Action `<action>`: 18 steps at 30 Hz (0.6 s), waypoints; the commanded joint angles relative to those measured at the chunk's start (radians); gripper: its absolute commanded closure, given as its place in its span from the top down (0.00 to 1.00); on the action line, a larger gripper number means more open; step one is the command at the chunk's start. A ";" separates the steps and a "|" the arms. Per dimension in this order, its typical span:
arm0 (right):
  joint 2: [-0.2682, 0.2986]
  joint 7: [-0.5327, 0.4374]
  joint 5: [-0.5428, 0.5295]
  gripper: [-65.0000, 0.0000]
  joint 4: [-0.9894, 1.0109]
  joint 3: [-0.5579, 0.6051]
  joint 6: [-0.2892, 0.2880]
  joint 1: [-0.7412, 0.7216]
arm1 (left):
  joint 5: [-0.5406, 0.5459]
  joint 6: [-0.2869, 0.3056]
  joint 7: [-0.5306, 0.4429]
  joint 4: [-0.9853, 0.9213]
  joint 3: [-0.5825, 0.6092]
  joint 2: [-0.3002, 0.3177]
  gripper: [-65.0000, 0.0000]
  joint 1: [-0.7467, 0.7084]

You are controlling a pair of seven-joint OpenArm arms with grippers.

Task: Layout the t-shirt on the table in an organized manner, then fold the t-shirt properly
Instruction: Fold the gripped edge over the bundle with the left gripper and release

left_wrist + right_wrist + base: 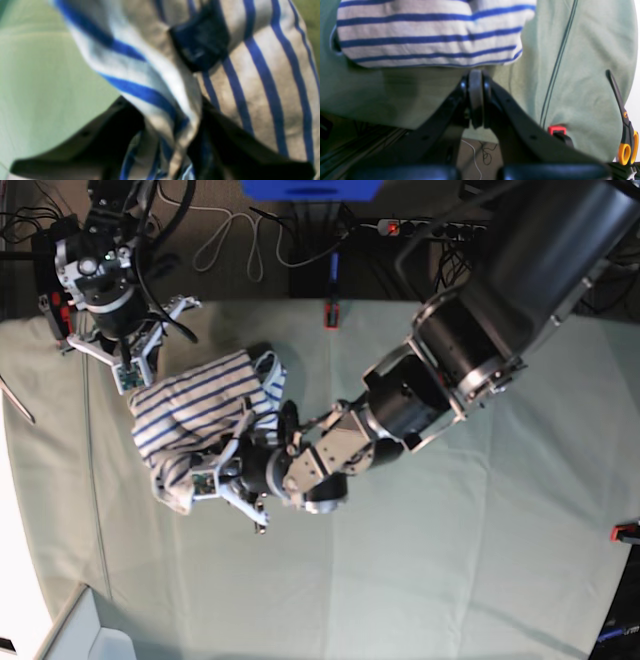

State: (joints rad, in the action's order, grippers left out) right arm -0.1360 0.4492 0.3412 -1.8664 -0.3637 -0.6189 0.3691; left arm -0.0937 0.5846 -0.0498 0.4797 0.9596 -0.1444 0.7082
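Note:
The t-shirt (190,415), white with thin blue stripes, lies bunched at the left of the table (450,560). In the left wrist view a ridge of t-shirt (262,75) with its dark neck label (200,42) fills the gap between the fingers of my left gripper (175,130). Whether they pinch it does not show. From the base view that left gripper (235,470) sits at the shirt's near edge. My right gripper (476,75) is shut and empty, just short of the t-shirt's hem (427,32). It is at the shirt's far-left corner (128,370).
Orange-handled scissors (623,130) lie by the table's left edge, close to a red clamp (556,130). Another red clamp (331,313) grips the far edge and a third (625,532) the right edge. Cables (235,240) trail on the floor behind the table.

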 commanded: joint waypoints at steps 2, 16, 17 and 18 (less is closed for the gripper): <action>0.000 -0.020 -0.006 0.00 -0.019 -0.002 0.004 -0.003 | 0.012 -0.001 -0.020 0.018 -0.003 -0.013 0.39 0.012; 0.002 -0.020 -0.006 0.00 -0.019 -0.002 0.004 -0.005 | 0.013 -0.001 0.005 0.146 -0.011 -0.013 0.53 -0.008; 0.002 -0.020 -0.006 0.00 -0.019 -0.002 0.004 -0.005 | 0.013 -0.001 0.020 0.146 -0.011 -0.013 0.53 -0.008; 0.002 -0.020 -0.006 0.00 -0.019 -0.002 0.004 -0.005 | 0.013 -0.001 0.032 0.146 -0.011 -0.013 0.53 -0.008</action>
State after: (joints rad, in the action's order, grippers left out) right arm -0.1356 0.4488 0.3412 -1.8664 -0.3649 -0.6189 0.3687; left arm -0.0898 0.5804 0.0040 0.6109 0.9554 -0.1463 0.6735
